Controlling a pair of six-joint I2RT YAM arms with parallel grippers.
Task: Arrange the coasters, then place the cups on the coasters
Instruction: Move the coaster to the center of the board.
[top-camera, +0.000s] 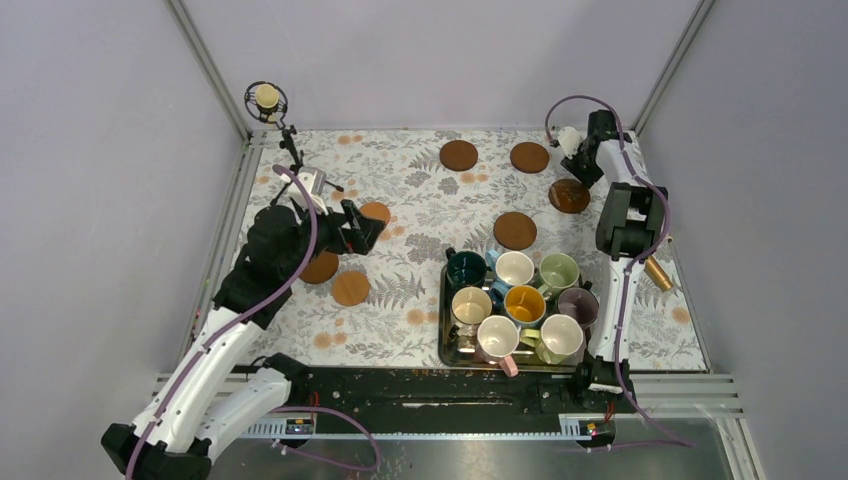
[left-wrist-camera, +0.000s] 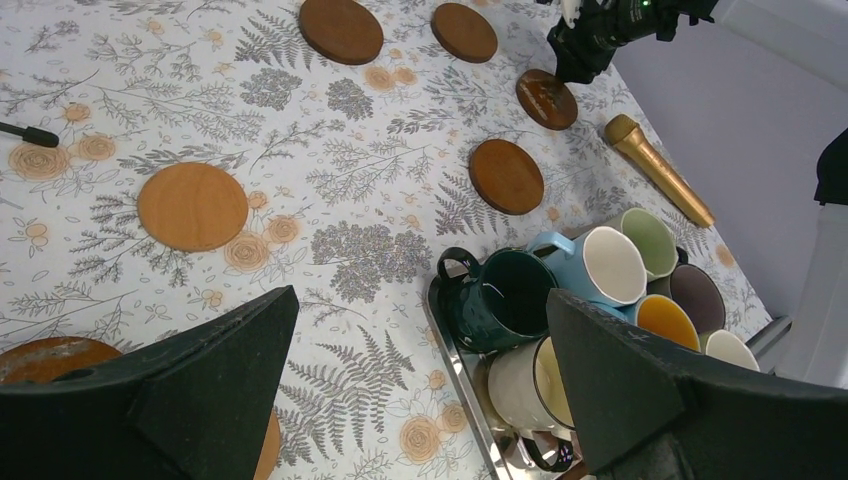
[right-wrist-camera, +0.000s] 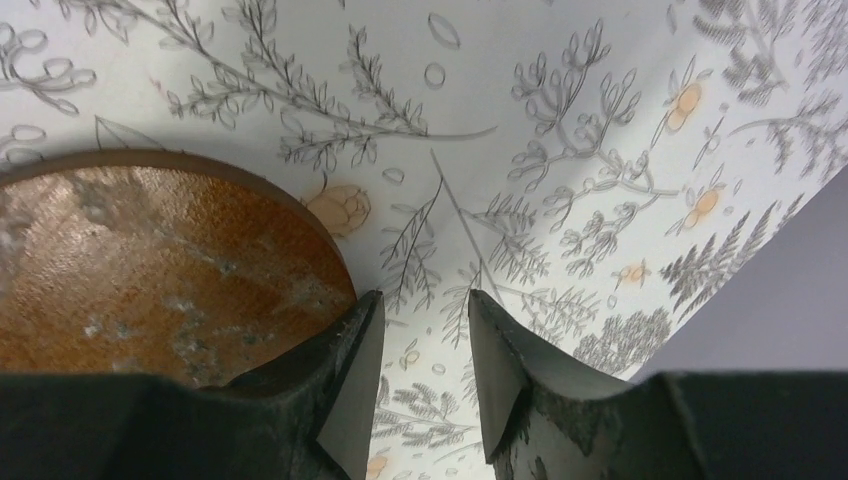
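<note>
The flower-printed desk (top-camera: 420, 200) carries a rectangular steel tray (top-camera: 443, 345) at lower right of the top view, packed with eight handled ceramic cups (top-camera: 515, 268). None stands on a coaster yet. Seven thin round brown coasters (top-camera: 515, 230) lie scattered, four at upper right and three at left. The right hand (right-wrist-camera: 425, 300) is at the rightmost one, a dark mottled disc (right-wrist-camera: 150, 270). In the wrist view the disc's rim meets the outer side of the finger at frame left. The fingers are partly apart with only cloth between them, so a grip would probably mean shifting toward the disc. The left hand (left-wrist-camera: 420, 300), spread wide and empty, hangs over the left trio, well apart from that disc.
</note>
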